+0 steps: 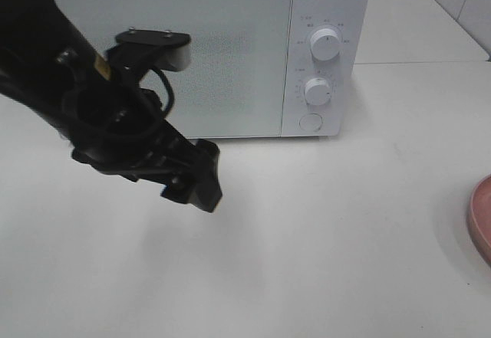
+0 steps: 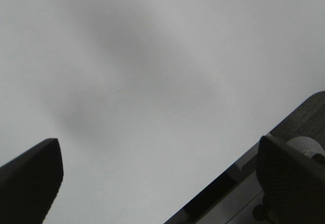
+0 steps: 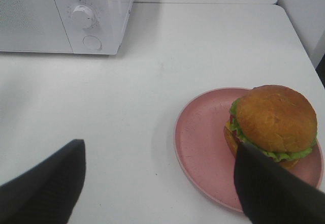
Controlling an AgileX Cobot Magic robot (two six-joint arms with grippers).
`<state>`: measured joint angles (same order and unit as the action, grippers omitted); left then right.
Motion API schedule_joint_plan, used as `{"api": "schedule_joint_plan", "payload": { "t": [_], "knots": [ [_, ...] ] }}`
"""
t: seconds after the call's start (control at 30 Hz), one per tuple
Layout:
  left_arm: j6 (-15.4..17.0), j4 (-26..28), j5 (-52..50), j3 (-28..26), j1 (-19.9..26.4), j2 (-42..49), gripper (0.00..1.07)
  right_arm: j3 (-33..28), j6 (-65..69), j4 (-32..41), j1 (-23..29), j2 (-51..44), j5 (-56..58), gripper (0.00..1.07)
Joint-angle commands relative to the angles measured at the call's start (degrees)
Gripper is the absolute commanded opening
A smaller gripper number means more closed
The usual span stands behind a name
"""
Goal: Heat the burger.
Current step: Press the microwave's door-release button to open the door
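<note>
The burger [image 3: 272, 121] sits on its pink plate [image 3: 203, 148] near the right edge of the worktop [image 3: 152, 107], just ahead of the right hand [image 3: 157, 183], whose fingers are spread wide with nothing between them, so that arm looks far the better placed to take it. Farther across, the left hand [image 1: 192, 181] hangs wide and empty over bare worktop before the shut microwave [image 1: 207, 54], well apart from the burger.
</note>
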<state>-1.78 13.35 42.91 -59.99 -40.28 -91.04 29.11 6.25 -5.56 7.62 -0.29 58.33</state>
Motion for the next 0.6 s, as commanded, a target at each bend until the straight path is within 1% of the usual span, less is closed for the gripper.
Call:
{"api": "schedule_joint_plan", "payload": {
  "t": [0.03,0.07,0.1,0.13,0.17,0.2,0.23,0.27,0.3,0.33,0.37,0.4,0.43,0.47,0.5,0.53,0.57,0.6],
  "knots": [
    [0.6,-0.6,4.6,0.1,4.5,2.2,0.98,-0.2,-0.4,0.2,-0.4,-1.4,-0.7,0.75],
    [0.3,-1.1,6.7,0.1,7.8,3.4,0.98,-0.2,-0.4,0.2,-0.4,-1.4,-0.7,0.75],
    [0.1,-1.5,7.8,0.1,9.6,3.8,0.98,-0.2,-0.4,0.2,-0.4,-1.4,-0.7,0.75],
    [0.1,-1.5,7.8,0.1,9.6,3.8,0.98,-0.2,-0.4,0.2,-0.4,-1.4,-0.7,0.75],
    [-0.1,-2.0,10.2,0.1,12.8,4.9,0.98,-0.2,-0.4,0.2,-0.4,-1.4,-0.7,0.75],
    [-0.1,-2.0,10.2,0.1,12.8,4.9,0.98,-0.2,-0.4,0.2,-0.4,-1.4,-0.7,0.75],
    [-0.4,-2.2,11.4,0.1,14.7,5.5,0.98,-0.2,-0.4,0.2,-0.4,-1.4,-0.7,0.75],
    [-1.3,-2.3,13.6,0.1,17.9,6.5,0.98,-0.2,-0.4,0.2,-0.4,-1.4,-0.7,0.75],
    [-1.3,-2.3,13.6,0.1,17.9,6.5,0.98,-0.2,-0.4,0.2,-0.4,-1.4,-0.7,0.75],
    [-1.4,-2.4,14.6,0.1,19.8,6.9,0.98,-0.2,-0.4,0.2,-0.4,-1.4,-0.7,0.75],
    [-1.4,-2.8,16.6,0.1,23.3,8.1,0.98,-0.2,-0.4,0.2,-0.4,-1.4,-0.7,0.75],
    [-1.4,-3.4,17.5,0.2,24.5,8.6,0.98,-0.2,-0.4,0.2,-0.4,-1.4,-0.7,0.75],
    [-1.4,-3.4,17.5,0.2,24.5,8.6,0.98,-0.2,-0.4,0.2,-0.4,-1.4,-0.7,0.75],
    [-1.4,-5.1,18.4,0.7,27.2,10.1,0.98,-0.2,-0.4,0.2,-0.4,-1.4,-0.7,0.75],
    [-1.4,-5.1,18.4,0.7,27.2,10.1,0.98,-0.2,-0.4,0.2,-0.4,-1.4,-0.7,0.75],
    [-1.3,-5.9,18.7,1.1,28.2,10.9,0.98,-0.2,-0.4,0.2,-0.4,-1.4,-0.7,0.75],
    [-1.3,-7.4,19.3,2.1,30.5,12.4,0.98,-0.2,-0.4,0.2,-0.4,-1.4,-0.7,0.75],
    [-1.3,-7.4,19.3,2.1,30.5,12.4,0.98,-0.2,-0.4,0.2,-0.4,-1.4,-0.7,0.75]
  ]
}}
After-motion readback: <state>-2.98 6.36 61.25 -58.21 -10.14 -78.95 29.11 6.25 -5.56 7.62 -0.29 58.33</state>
